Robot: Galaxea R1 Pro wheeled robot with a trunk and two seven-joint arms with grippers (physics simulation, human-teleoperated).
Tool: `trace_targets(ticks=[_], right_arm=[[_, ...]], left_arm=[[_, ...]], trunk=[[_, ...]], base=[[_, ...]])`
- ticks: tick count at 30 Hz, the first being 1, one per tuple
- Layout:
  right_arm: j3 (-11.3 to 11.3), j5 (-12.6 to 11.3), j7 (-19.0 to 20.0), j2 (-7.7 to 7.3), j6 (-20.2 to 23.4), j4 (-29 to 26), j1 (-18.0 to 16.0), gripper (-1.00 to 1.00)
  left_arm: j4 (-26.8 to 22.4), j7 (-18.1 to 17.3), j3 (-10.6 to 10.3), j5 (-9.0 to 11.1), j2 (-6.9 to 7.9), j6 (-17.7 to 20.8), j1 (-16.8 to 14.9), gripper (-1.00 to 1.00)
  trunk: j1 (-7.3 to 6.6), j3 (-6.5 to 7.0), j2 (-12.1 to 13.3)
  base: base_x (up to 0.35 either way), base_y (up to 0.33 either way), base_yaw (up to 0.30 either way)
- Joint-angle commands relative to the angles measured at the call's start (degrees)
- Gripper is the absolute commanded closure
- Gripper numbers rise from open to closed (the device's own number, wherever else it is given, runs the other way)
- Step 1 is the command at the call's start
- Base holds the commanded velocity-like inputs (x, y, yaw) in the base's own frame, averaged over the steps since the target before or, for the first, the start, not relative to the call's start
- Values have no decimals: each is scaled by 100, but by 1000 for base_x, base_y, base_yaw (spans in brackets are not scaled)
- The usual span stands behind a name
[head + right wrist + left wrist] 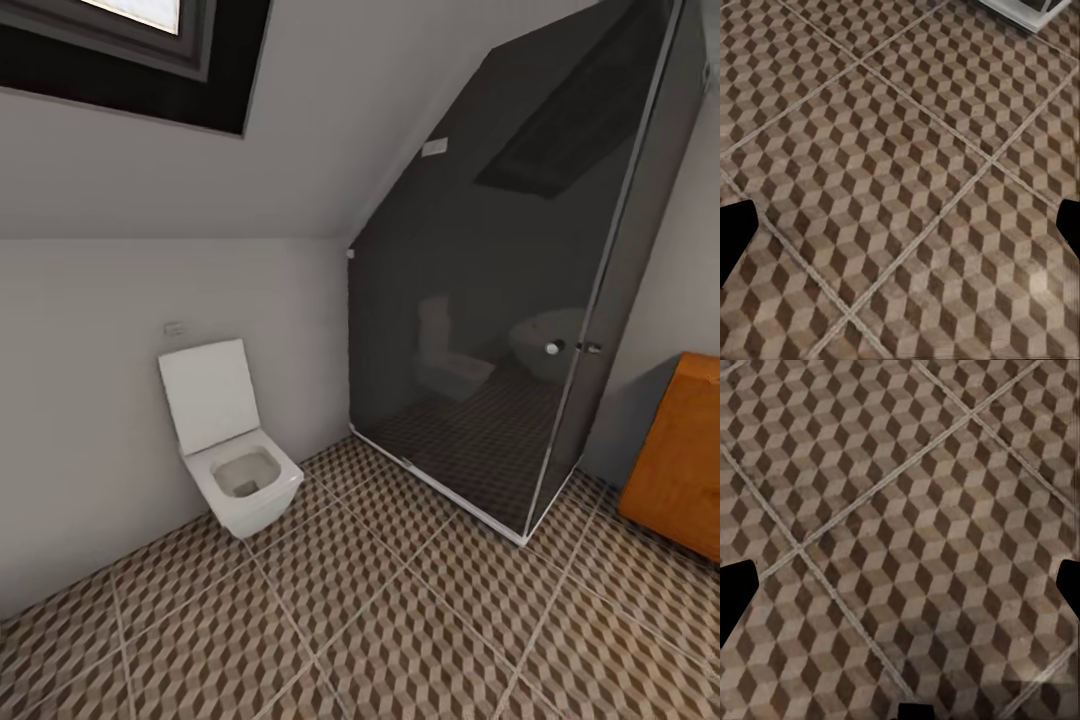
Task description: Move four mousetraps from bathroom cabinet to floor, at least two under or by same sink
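Bathroom floor (900, 510) under both tools, fingers (735, 600) wide apart, holding nothing

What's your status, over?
Both grippers open, empty, over the cube-patterned tile floor. Orange-brown wooden cabinet at right edge, mousetraps not sighted. Dark glass shower enclosure stands beside it; white toilet left.

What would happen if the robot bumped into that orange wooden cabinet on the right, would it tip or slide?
Probably neither. The cabinet looks broad, boxy and solid, standing flat on the tiled bathroom floor, so it likely stays put. It seems heavy for a gripper to shift. Its far side is cut off, so this is a guess.
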Motion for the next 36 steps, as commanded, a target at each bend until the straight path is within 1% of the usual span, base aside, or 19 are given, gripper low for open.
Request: trace_targets(ticks=[1, 32, 36], right_arm=[[5, -2, -21, 1, -17, 7, -4, -100], [5, -2, -21, 1, -22, 12, -4, -100], [5, -1, -21, 1, -23, 12, -4, -100]], left_arm=[[-9, 2, 5, 4, 0, -4, 3, -100], [-9, -4, -2, -4, 0, -7, 3, -100], [-9, -7, -5, 0, 0, -99, 3, -100]], trunk=[[0, -5, -3], [0, -5, -3], [0, -5, -3]], base=[[0, 0, -292], [0, 0, -292], [0, 0, -292]])
